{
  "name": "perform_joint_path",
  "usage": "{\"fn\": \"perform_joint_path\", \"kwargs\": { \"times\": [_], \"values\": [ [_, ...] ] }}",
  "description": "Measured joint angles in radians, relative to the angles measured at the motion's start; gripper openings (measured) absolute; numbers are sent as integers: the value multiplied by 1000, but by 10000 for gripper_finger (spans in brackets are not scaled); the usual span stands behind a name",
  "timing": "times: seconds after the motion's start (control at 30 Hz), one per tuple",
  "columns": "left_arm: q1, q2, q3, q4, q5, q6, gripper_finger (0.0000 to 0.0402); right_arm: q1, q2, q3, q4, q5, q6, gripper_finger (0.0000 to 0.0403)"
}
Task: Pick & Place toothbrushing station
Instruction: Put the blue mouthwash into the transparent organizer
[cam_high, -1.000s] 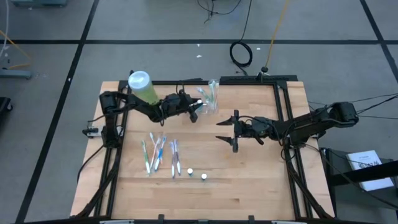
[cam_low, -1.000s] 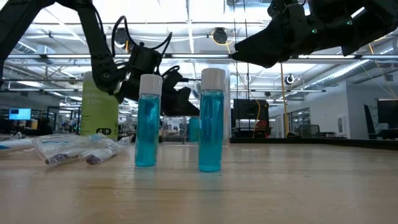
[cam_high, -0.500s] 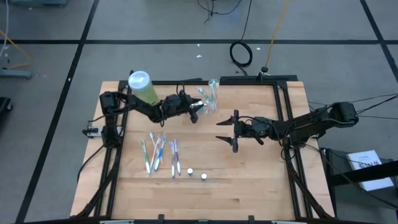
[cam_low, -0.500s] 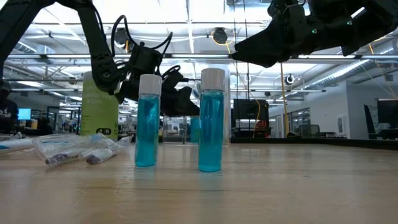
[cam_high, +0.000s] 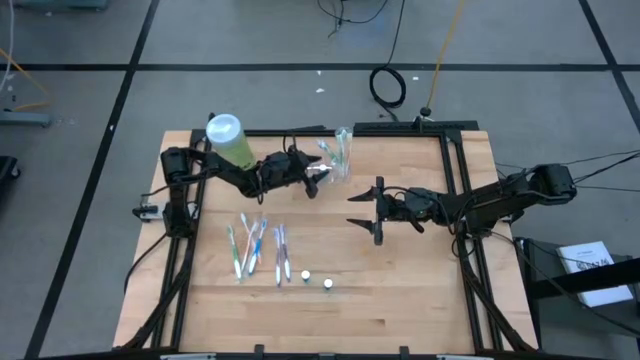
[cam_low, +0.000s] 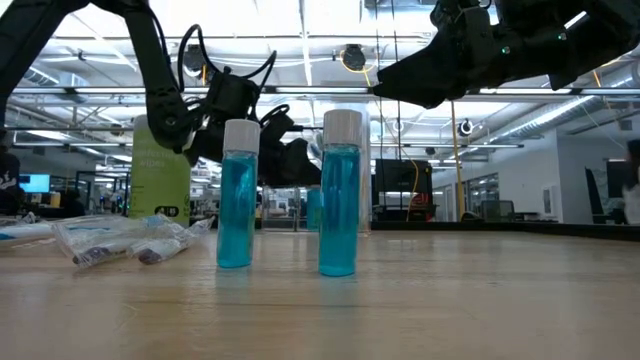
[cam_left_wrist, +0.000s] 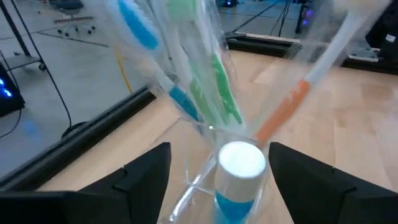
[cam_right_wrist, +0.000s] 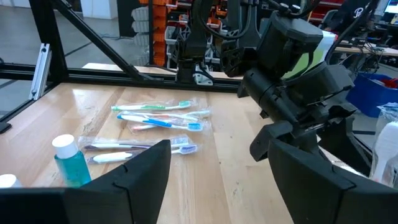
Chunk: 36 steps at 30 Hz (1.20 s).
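Near the far edge of the wooden tabletop (cam_high: 400, 280): small clear plastic toothbrush holder (cam_high: 340, 160) with brushes upright in it; left claw (cam_high: 318, 178) spread, fingers either side of it, not clamped; right claw (cam_high: 374, 211) hovering released mid-table, well apart

Toothbrushing station (cam_left_wrist: 211, 124) blurred, cut off at edges; left pincer (cam_left_wrist: 214, 174) contact unclear

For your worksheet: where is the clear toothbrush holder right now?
High view: the toothbrush holder stands at the table's far edge, near the middle, just beyond the left claw.
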Motion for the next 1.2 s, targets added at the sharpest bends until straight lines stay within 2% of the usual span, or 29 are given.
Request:
{"fn": "perform_joint_path", "kwargs": {
  "times": [0.1, 0.3, 0.5, 0.7, 0.83, 1.0, 1.2],
  "values": [
    [0, -36, -1, 3, 0, 15, 279, 0, 0, 0, 0, 0, 0, 263],
    [-9, -175, 0, -124, 0, 53, 280, 0, 0, 0, 0, 0, 0, 263],
    [-53, -361, 1, -371, 0, 65, 280, 0, 0, 0, -1, -1, 0, 263],
    [-146, -558, 2, -652, 3, 37, 280, 0, 0, 0, -17, -3, 0, 263],
    [-206, -658, -3, -762, 3, 1, 280, 0, 0, 0, -23, -3, 0, 263],
    [-255, -756, -127, -750, -84, -22, 280, 1, -1, 0, -25, -4, 20, 263],
    [-269, -915, -369, -565, -203, -121, 280, 30, -9, 0, -30, -5, 17, 263]
  ]
}}
